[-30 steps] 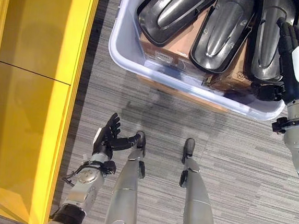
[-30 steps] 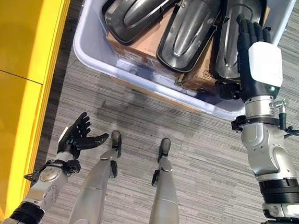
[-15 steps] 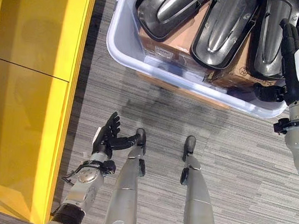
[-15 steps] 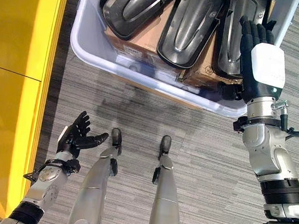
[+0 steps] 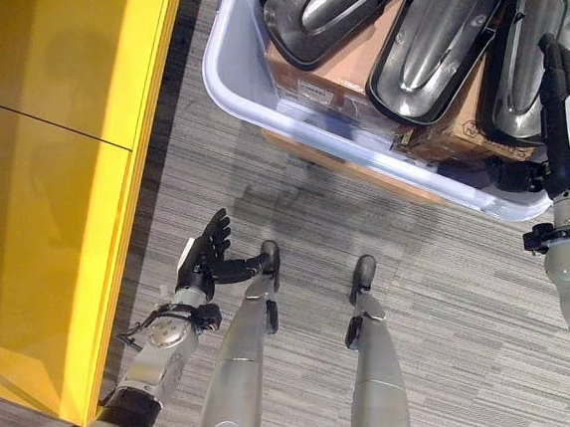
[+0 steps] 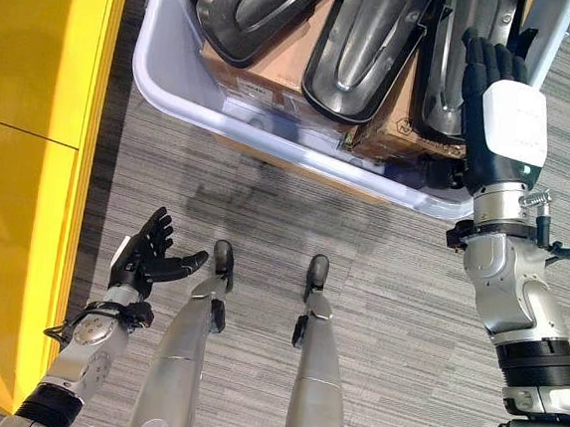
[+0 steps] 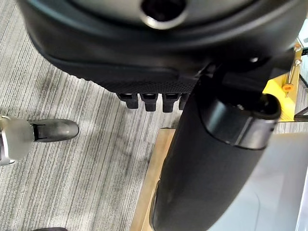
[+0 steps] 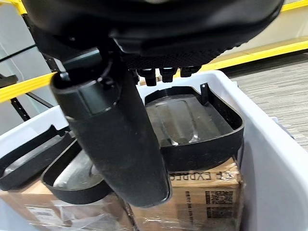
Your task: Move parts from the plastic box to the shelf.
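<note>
A pale lavender plastic box (image 6: pixel 168 68) stands on a wooden base above the grey striped carpet (image 6: pixel 389 283), and a yellow shelf unit (image 5: pixel 60 154) is at the robot's left side. In the box three black moulded plastic tray-shaped parts lie side by side on brown cardboard cartons (image 6: pixel 267 72) — the left part (image 6: pixel 245 10), the middle part (image 6: pixel 365 41) and the right part (image 6: pixel 453 58).

The right hand (image 6: pixel 498 122) is over the near right corner of the box, above the right part, with the fingers stretched straight and the thumb apart – it holds nothing.

The left hand (image 5: pixel 204 256) hangs well above the carpet, well apart from the box, with fingers spread and relaxed, empty.
</note>
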